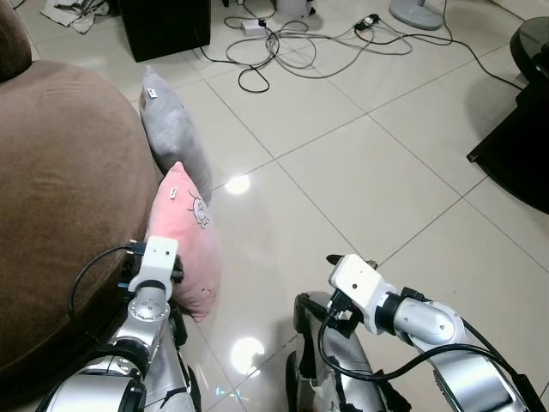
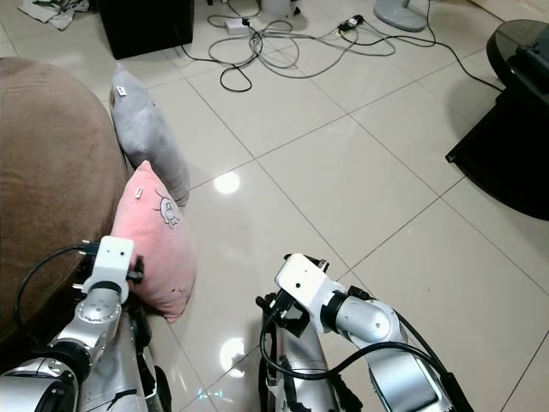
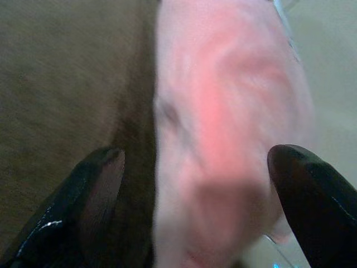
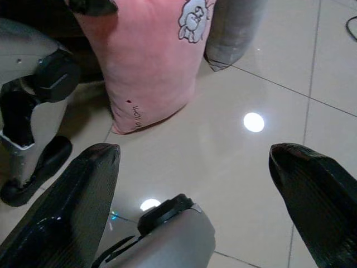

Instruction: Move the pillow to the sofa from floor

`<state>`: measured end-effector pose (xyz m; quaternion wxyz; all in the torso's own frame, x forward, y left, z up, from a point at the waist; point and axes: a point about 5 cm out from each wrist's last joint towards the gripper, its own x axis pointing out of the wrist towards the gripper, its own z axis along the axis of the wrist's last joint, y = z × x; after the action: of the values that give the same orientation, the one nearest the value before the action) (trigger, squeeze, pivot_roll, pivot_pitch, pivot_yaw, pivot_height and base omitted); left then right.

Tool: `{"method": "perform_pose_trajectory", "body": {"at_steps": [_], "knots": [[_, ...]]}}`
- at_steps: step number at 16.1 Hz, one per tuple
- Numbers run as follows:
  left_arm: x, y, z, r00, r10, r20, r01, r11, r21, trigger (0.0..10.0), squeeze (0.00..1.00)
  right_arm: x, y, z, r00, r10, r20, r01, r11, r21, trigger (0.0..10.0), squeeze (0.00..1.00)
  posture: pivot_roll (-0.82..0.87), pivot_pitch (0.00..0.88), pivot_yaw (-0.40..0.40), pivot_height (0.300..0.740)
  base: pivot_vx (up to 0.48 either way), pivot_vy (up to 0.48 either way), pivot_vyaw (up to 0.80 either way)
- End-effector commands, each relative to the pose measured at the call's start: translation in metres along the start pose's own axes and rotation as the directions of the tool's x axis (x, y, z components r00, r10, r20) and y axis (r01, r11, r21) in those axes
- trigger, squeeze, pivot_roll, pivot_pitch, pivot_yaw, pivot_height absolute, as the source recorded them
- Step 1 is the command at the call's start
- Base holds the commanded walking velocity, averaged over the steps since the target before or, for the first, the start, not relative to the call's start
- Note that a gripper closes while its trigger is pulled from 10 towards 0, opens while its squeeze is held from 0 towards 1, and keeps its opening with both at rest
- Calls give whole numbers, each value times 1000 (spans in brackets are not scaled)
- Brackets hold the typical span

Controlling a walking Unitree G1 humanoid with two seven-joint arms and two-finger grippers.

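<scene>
Two pillows are counted on the floor: one pink pillow (printed with a small cartoon figure) and one grey pillow, stood just beyond it at about 12 o'clock, both leaned against the one brown sofa. Two hands are counted, the left hand and the right hand, each shown with two black fingers spread apart. One tangle of cables is seen at 12 o'clock; the separate cords within it cannot be counted. One black box is seen at 11 o'clock, and one dark piece of furniture at 2 o'clock.
</scene>
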<state>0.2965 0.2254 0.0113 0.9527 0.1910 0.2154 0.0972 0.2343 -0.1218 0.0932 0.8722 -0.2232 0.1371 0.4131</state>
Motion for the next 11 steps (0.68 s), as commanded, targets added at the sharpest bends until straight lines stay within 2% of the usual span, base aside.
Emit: {"method": "perform_pose_trajectory", "body": {"at_steps": [1, 4, 5, 6, 7, 11], "knots": [[-6, -9, -15, 997, -55, -62, 54, 998, -12, 10000, 1000, -5, 3, -3, 1000, 15, -16, -15, 1000, 14, 10000, 0, -269, 234, -146, 554, 0, 0, 0], [-9, -12, -23, 992, -80, -95, 79, 997, -21, 10000, 1000, -7, 6, -1, 1000, 23, -16, -23, 1000, 14, 10000, 0, -277, 229, -150, 554, 0, 0, 0], [-10, -15, -25, 990, -99, -100, 96, 995, -29, 10000, 769, -7, 6, -1, 1000, 27, -16, -27, 1000, 14, 10000, 0, -280, 227, -152, 554, 0, 0, 0], [-11, -17, -26, 988, -114, -102, 111, 993, -28, 10000, 647, -8, 7, -1, 999, 30, -16, -30, 999, 14, 10000, 0, -280, 224, -155, 554, 0, 0, 0], [-12, -19, -27, 986, -127, -103, 127, 992, -14, 10000, 0, -10, 7, -1, 999, 31, -18, -31, 999, 13, 10000, 0, -286, 221, -157, 554, 0, 0, 0], [-13, -20, -28, 989, -115, -99, 117, 993, 19, 10000, 0, -13, 7, 0, 999, 34, -22, -33, 999, 14, 10000, 0, -290, 218, -165, 554, 0, 0, 0]]}}
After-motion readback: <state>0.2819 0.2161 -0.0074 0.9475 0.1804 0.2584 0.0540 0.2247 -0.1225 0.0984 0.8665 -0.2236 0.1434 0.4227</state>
